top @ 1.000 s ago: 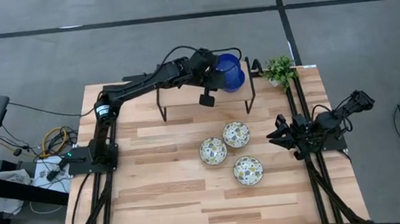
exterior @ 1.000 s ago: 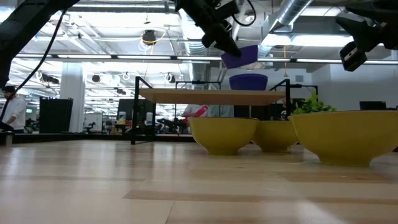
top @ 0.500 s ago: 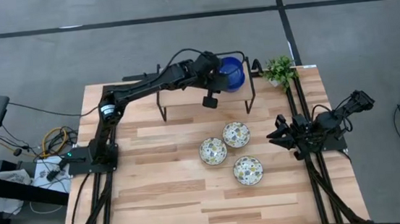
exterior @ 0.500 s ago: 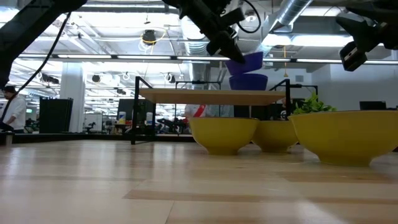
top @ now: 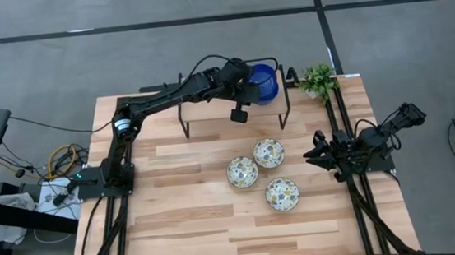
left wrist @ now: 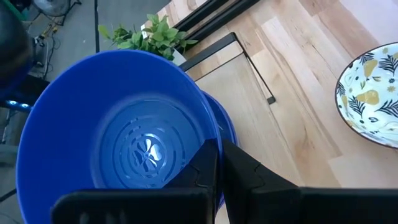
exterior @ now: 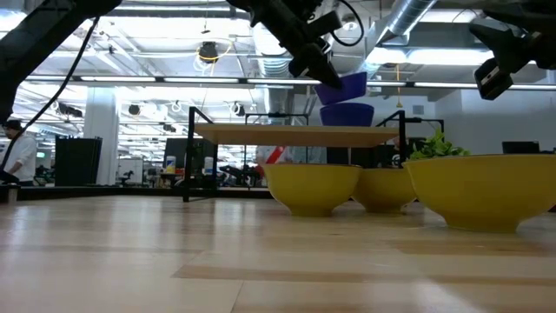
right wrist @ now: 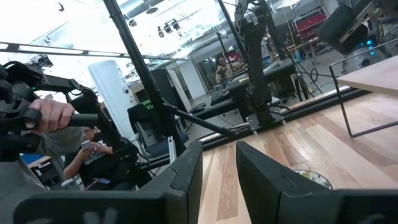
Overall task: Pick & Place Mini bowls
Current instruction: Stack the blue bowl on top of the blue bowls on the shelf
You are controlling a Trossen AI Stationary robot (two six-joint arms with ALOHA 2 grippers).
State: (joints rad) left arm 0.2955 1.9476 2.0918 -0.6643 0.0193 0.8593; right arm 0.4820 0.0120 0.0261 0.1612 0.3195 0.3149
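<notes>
My left gripper [top: 250, 82] reaches over the raised wooden shelf [top: 209, 111] at the table's far side, shut on a glossy blue mini bowl [left wrist: 118, 143]. That bowl hangs tilted just over the second blue bowl [exterior: 347, 115], which stands on its base on the shelf; whether the two touch I cannot tell. Three white floral mini bowls [top: 242, 172], [top: 268, 153], [top: 282, 194] sit on their bases mid-table. My right gripper [right wrist: 217, 168] waits open at the table's right edge [top: 319, 152]. My left gripper pinches the blue bowl's rim [left wrist: 208, 134] on the side toward the arm, one finger [left wrist: 199, 165] inside the bowl and one [left wrist: 249, 171] outside its wall. The fingers come slanting down from the table's left. The bowl is lifted, tilted, directly over the other blue bowl [left wrist: 225, 124].
A small leafy plant [top: 317, 78] stands just right of the shelf at the far right corner. The shelf's black legs [top: 284, 114] stand behind the floral bowls. Bare wood stretches across the table's left and near parts [top: 177, 214]. People show in the room behind.
My left gripper carried the blue bowl a little down and to the right, bringing it close over the bowl on the shelf, then held still for the last half second. It stayed shut on the rim. The right arm kept still.
</notes>
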